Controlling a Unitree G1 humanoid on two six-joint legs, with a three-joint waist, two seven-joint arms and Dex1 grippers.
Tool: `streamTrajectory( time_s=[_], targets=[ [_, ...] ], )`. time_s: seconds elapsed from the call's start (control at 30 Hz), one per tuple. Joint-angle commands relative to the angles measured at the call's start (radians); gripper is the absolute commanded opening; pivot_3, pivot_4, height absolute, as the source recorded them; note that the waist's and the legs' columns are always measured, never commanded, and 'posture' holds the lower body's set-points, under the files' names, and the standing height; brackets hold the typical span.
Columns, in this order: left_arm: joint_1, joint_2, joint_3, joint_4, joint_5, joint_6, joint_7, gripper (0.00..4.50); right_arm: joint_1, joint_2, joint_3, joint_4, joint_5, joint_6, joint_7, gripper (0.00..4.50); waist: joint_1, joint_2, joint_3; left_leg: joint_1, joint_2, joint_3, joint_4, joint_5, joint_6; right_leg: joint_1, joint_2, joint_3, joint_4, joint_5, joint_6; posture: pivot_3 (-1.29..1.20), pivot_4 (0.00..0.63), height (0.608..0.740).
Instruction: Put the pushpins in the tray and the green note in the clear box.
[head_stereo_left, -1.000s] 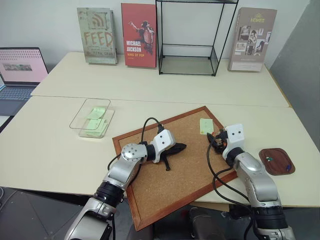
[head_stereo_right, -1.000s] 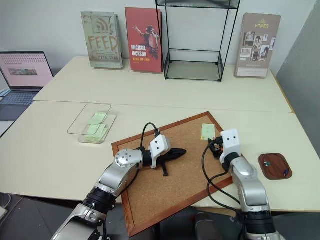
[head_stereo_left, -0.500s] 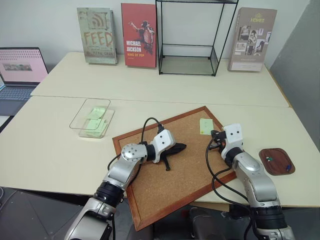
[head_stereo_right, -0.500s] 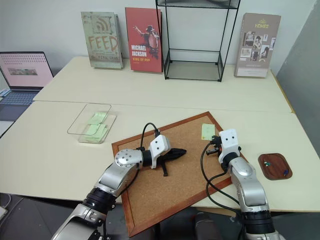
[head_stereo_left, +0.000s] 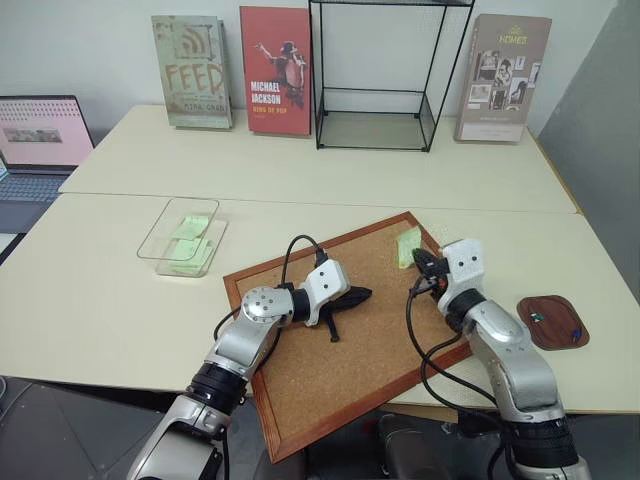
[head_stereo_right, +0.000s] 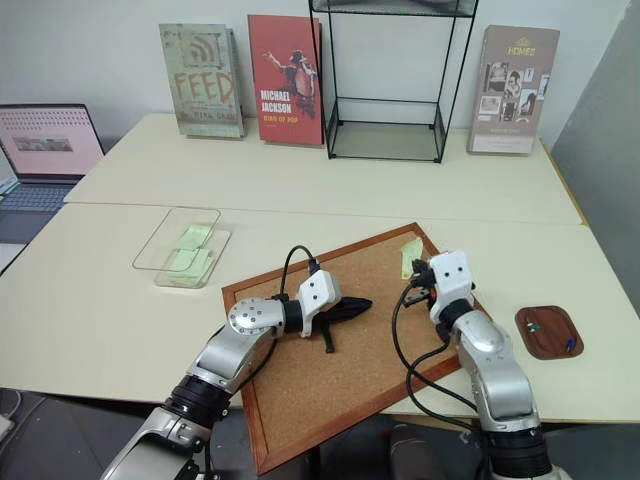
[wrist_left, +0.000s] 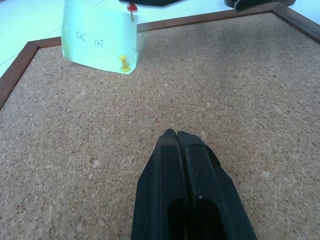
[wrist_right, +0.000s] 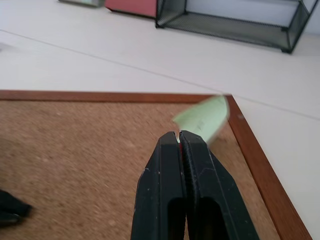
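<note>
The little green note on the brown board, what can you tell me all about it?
The small pale green square paper note has faint handwriting and sits near the far corner of the wood-framed cork board. A yellow pushpin pins its lower edge to the cork. Its upper edge is lifted off the board, where the right gripper's black fingers are shut on a red pushpin. The paper looks thin and bent.

rough corkboard (head_stereo_left: 350, 330), pale paper green note (wrist_left: 100, 37)

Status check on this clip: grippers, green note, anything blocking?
Left gripper shut, empty, resting on the corkboard. Right gripper shut on a red pushpin. Green note lifting at one corner, yellow pushpin pinning it. Nothing blocking.
</note>
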Motion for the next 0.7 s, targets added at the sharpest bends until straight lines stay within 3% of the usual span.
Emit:
streamTrajectory(
  time_s=[0.03, 0.27, 0.47, 0.7],
  targets=[
    [0.01, 0.006, -0.013, 0.036, 0.028, 0.009, 0.005, 0.0, -0.009, -0.001, -0.006, -0.053, 0.01, -0.005, -0.002, 0.02, 0.0, 0.0, 0.0, 0.0, 0.0, 0.0, 0.0, 0.0, 0.0, 0.0, 0.0, 0.0, 0.0, 0.0, 0.0, 0.0, 0.15, 0.74],
    [0.011, 0.002, -0.015, 0.032, 0.028, 0.011, 0.008, 0.0, 0.028, -0.063, -0.079, -0.146, 0.007, 0.026, 0.0, 0.02, 0.0, 0.0, 0.0, 0.0, 0.0, 0.0, 0.0, 0.0, 0.0, 0.0, 0.0, 0.0, 0.0, 0.0, 0.0, 0.0, 0.15, 0.74],
    [0.018, 0.004, -0.013, 0.029, 0.025, 0.006, 0.011, 0.0, 0.241, -0.223, -0.279, -0.23, -0.01, 0.046, 0.038, 0.02, 0.007, 0.0, 0.0, -0.001, -0.001, -0.001, -0.001, 0.0, 0.0, 0.0, -0.001, 0.0, -0.001, 0.0, 0.0, 0.0, 0.15, 0.74],
    [0.005, 0.005, -0.014, 0.055, 0.028, -0.013, 0.007, 0.0, 0.417, -0.351, -0.386, -0.245, -0.054, 0.081, 0.076, 0.02, 0.002, 0.001, -0.001, 0.001, 0.0, 0.0, 0.0, 0.0, 0.0, 0.0, -0.001, 0.0, -0.001, 0.0, 0.0, 0.0, 0.15, 0.74]
  ],
)
